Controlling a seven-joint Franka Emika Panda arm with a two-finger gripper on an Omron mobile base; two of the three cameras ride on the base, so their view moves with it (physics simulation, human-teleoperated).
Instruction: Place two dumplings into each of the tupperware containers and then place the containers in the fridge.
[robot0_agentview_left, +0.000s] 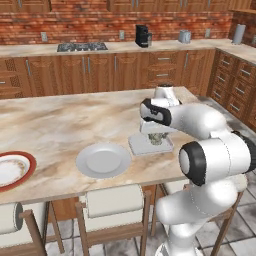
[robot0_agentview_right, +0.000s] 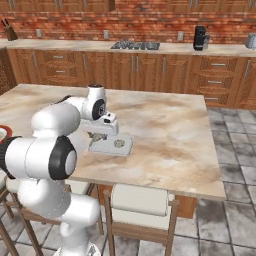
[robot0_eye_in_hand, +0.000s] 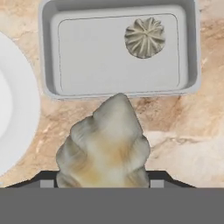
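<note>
A pale whitish-grey tupperware container (robot0_eye_in_hand: 192, 83) rests on the marble island, with one dumpling (robot0_eye_in_hand: 145, 37) lying in its far right corner. My gripper (robot0_eye_in_hand: 103, 181) is shut on a second lumpy beige dumpling (robot0_eye_in_hand: 105, 144), held above the bare counter just short of the container's near wall. From the left base view the gripper (robot0_agentview_left: 156, 136) hangs low over the container (robot0_agentview_left: 137, 146). The right base view gives the same container (robot0_agentview_right: 107, 146) with the dumpling (robot0_agentview_right: 119, 143) inside it. The fridge is out of view.
A round pale grey plate (robot0_agentview_left: 102, 161) lies just left of the container, and a red-rimmed plate (robot0_agentview_left: 12, 169) sits at the island's far left. Chairs (robot0_agentview_left: 112, 202) line the near edge. Wooden cabinets, a cooktop (robot0_agentview_left: 81, 47) and a coffee machine (robot0_agentview_left: 142, 36) stand along the back wall.
</note>
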